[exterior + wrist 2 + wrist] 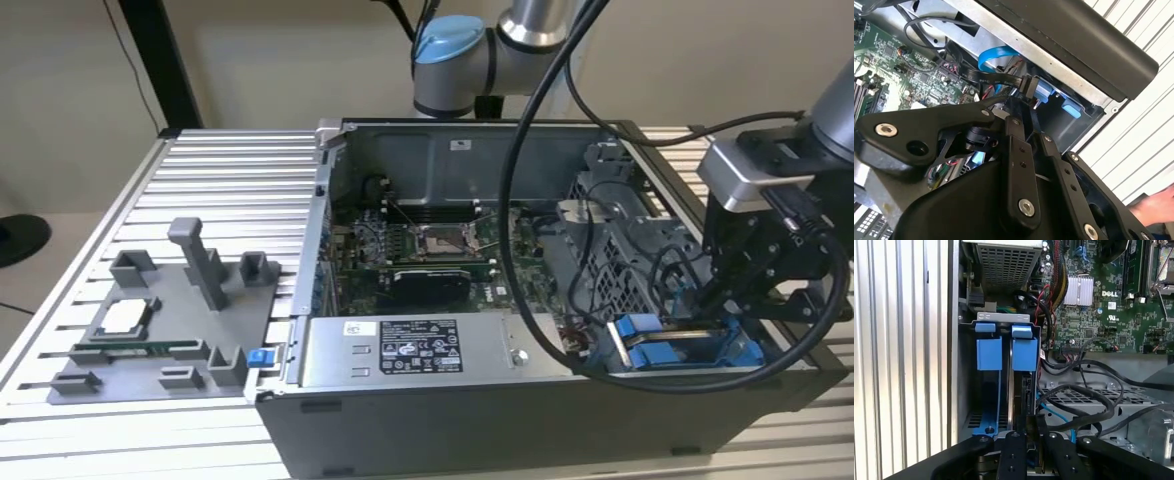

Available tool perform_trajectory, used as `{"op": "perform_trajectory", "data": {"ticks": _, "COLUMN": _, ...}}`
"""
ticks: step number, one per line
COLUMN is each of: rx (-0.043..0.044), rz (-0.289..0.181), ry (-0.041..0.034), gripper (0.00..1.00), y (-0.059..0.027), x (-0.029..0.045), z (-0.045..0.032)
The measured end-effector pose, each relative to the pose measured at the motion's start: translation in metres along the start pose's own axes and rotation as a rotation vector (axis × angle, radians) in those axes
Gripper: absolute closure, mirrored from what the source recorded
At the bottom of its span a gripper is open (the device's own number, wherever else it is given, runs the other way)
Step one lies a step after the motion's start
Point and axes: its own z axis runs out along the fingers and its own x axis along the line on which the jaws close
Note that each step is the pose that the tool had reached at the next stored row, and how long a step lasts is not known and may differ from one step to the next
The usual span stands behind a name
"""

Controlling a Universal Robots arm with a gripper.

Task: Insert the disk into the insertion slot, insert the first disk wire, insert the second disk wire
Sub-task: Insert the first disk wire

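Gripper (731, 300) stands over the insertion slot (681, 345), in the corner of the computer case (441, 420) on the exterior view's right. Its jaws are pressed together on the black plug (1028, 87) of a flat wire (984, 79). The disk (1024, 354) sits on edge inside the slot, just within the case wall. Whether the plug is seated cannot be told.

- Insertion slot (654, 352): lower right of the exterior view, at the computer case's near corner. It is a grey metal bay with bright blue tabs and rails. The first wrist view (1003, 316) has two blue tabs side by side against a grey metal lip.
- Disk (1026, 390): stands on edge inside the bay, in line with one blue tab. Only a narrow dark edge shows.
- Disk wire (1004, 79): flat black cable ending in a black plug, close against the bay's blue plastic. Cannot tell if it is seated.
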Motion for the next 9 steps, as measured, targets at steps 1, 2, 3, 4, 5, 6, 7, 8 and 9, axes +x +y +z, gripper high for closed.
{"op": "perform_trajectory", "data": {"ticks": 1, "rx": 0.0, "rz": 0.0, "ry": -0.0002, "gripper": 1.0, "y": 0.0, "x": 0.0, "z": 0.0002}}
{"op": "perform_trajectory", "data": {"ticks": 2, "rx": 0.0, "rz": 0.0, "ry": -0.0003, "gripper": 1.0, "y": 0.0, "x": 0.0, "z": 0.0003}}
{"op": "perform_trajectory", "data": {"ticks": 3, "rx": 0.0, "rz": 0.0, "ry": -0.0002, "gripper": 1.0, "y": 0.0, "x": 0.0, "z": 0.0004}}
{"op": "perform_trajectory", "data": {"ticks": 4, "rx": 0.0, "rz": 0.0, "ry": -0.0004, "gripper": 1.0, "y": 0.0, "x": 0.0, "z": 0.0005}}
{"op": "perform_trajectory", "data": {"ticks": 5, "rx": 0.0, "rz": 0.0, "ry": -0.0006, "gripper": 1.0, "y": 0.0, "x": -0.0001, "z": 0.0007}}
{"op": "perform_trajectory", "data": {"ticks": 6, "rx": 0.0, "rz": 0.0, "ry": -0.0006, "gripper": 1.0, "y": 0.0, "x": -0.0002, "z": 0.0008}}
{"op": "perform_trajectory", "data": {"ticks": 7, "rx": 0.0001, "rz": 0.001, "ry": -0.0005, "gripper": 1.0, "y": 0.0, "x": -0.0003, "z": 0.0008}}
{"op": "perform_trajectory", "data": {"ticks": 8, "rx": 0.0001, "rz": 0.001, "ry": -0.0004, "gripper": 1.0, "y": 0.0, "x": -0.0004, "z": 0.0008}}
{"op": "perform_trajectory", "data": {"ticks": 9, "rx": 0.0001, "rz": 0.001, "ry": -0.0003, "gripper": 1.0, "y": 0.0, "x": -0.0005, "z": 0.0009}}
